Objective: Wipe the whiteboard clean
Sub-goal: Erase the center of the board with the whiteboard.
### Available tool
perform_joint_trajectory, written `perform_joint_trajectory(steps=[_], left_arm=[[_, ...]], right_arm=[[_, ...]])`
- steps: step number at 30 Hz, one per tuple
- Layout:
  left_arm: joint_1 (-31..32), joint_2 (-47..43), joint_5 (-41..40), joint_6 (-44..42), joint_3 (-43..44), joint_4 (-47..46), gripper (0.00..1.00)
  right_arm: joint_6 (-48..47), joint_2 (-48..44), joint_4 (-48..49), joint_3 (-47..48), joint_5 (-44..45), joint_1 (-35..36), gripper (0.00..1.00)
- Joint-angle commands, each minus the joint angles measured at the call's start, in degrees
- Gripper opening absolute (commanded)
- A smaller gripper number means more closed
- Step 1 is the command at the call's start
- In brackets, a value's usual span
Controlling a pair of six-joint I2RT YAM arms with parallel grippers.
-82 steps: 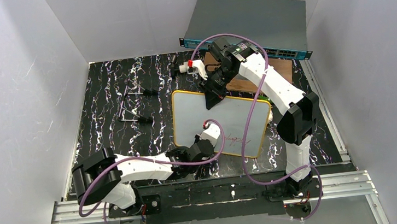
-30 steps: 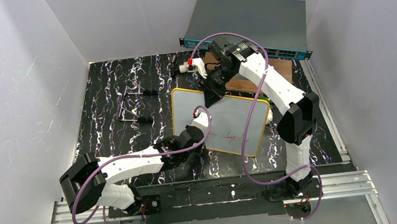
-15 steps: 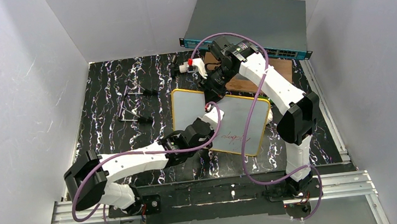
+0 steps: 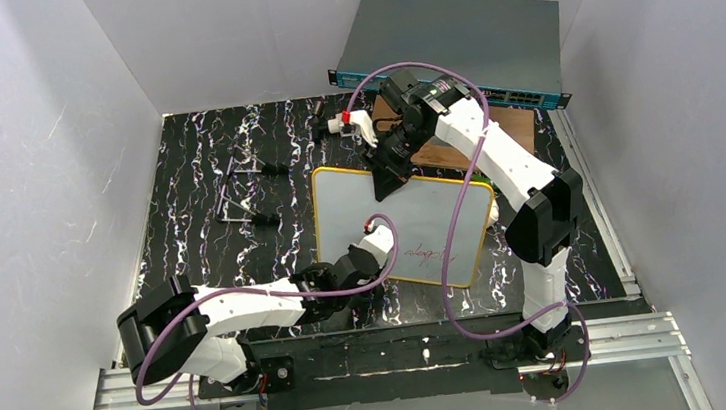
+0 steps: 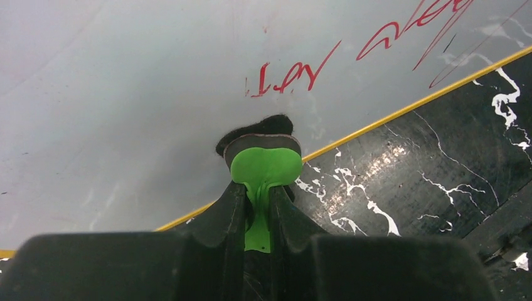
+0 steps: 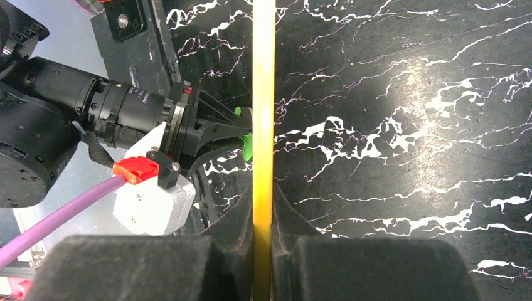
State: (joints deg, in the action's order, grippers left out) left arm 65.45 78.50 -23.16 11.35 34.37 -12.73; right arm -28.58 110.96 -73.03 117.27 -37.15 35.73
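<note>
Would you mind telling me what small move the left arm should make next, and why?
Probably slide the eraser forward across the whiteboard: the left gripper holds it by the near rim, and red writing lies just beyond its pad.

White board on black marble

The flat white rectangular whiteboard (image 4: 344, 205) has a thin yellow-orange rim and red handwriting (image 5: 295, 75). The black tabletop (image 4: 196, 181) is veined white like marble. The bright green plastic eraser (image 5: 263, 166) carries black felt. A purple cable (image 6: 56, 219) bears a red clip (image 6: 135, 168).
</note>
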Motion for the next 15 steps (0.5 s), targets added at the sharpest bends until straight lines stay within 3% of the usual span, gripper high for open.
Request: perform_joint_trajectory(steps=[1,15], left_arm=[[0.47,0.27,-0.90,2.30,-0.29,0.21,0.00],[-1.74,-1.70,-2.20,-2.12,12.76,7.89,0.00]], right_arm=[[0.41,-0.63,-4.79,-0.03,-3.71,1.36,0.01],[0.38,-0.94,-4.68,-0.20,-3.66,1.36,0.01]])
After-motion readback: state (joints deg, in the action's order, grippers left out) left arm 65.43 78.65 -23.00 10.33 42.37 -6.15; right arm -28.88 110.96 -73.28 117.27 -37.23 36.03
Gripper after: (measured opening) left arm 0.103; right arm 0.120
